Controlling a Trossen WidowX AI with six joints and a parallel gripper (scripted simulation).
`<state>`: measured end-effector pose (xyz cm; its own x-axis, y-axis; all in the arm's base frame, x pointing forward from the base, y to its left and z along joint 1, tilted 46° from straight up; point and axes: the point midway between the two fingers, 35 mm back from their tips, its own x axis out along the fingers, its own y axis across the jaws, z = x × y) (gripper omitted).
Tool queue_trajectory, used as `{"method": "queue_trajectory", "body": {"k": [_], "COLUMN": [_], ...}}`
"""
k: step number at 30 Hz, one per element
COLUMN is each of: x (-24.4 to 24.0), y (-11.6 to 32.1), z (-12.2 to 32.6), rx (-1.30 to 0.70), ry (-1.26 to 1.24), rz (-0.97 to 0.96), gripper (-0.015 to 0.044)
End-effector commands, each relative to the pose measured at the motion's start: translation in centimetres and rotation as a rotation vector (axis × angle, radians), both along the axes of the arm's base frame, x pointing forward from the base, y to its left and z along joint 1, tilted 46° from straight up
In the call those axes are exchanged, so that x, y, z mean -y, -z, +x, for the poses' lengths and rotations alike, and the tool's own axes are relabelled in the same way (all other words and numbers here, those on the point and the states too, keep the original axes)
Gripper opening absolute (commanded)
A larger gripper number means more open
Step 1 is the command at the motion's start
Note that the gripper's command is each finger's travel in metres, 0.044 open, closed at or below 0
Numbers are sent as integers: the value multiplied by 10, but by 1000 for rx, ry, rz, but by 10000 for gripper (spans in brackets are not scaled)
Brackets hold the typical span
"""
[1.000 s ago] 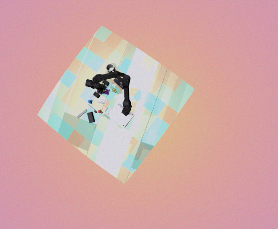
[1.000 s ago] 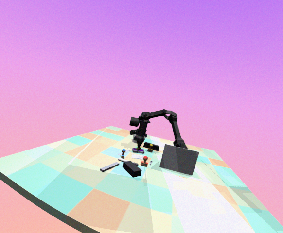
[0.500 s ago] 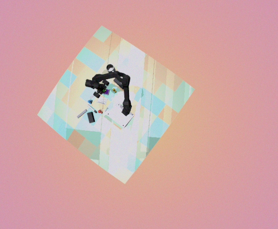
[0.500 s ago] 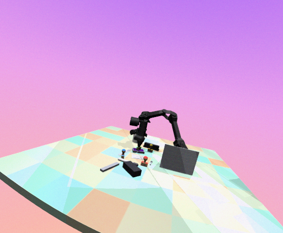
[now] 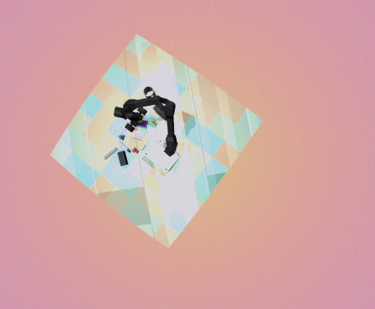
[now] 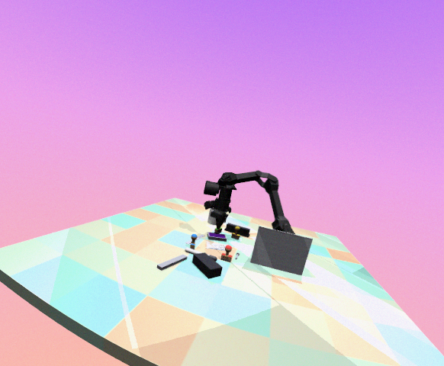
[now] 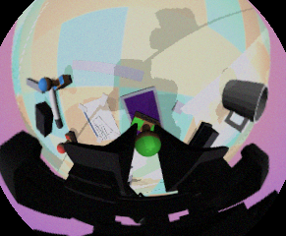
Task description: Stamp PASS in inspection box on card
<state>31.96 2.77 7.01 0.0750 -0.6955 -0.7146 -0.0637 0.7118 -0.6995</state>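
Note:
My gripper (image 5: pixel 138 121) (image 6: pixel 218 227) (image 7: pixel 145 126) is shut on the green-knobbed stamp (image 5: pixel 140 121) (image 6: pixel 217 230) (image 7: pixel 147 147). The stamp is upright, its base over the near part of the purple ink pad (image 5: pixel 144 124) (image 6: pixel 217 236) (image 7: pixel 141 103) in the wrist view. Whether it touches the pad cannot be told. The white card (image 5: pixel 137 135) (image 6: pixel 215 245) (image 7: pixel 100 121) lies beside the pad, with dark lines on it; its print is too small to read.
A blue-knobbed stamp (image 5: pixel 121 136) (image 6: pixel 194 236) (image 7: pixel 45 84), a red one (image 5: pixel 134 150) (image 6: pixel 228 248) (image 7: pixel 61 147) and a yellow one (image 5: pixel 154 121) (image 6: pixel 236 228) stand around. A black block (image 5: pixel 122 158) (image 6: pixel 207 265), a grey bar (image 5: pixel 110 153) (image 6: pixel 172 262) and a mug (image 7: pixel 241 98) are nearby.

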Motion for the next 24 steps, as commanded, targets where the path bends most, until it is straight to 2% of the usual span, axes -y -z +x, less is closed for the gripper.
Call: {"method": "queue_trajectory", "body": {"k": [1,24], "x": [-6,-33], "y": [-4,-22], "z": [1,-5], "rx": [3,26], "ry": [3,27], "rz": [6,10], "gripper": [0,0]}}
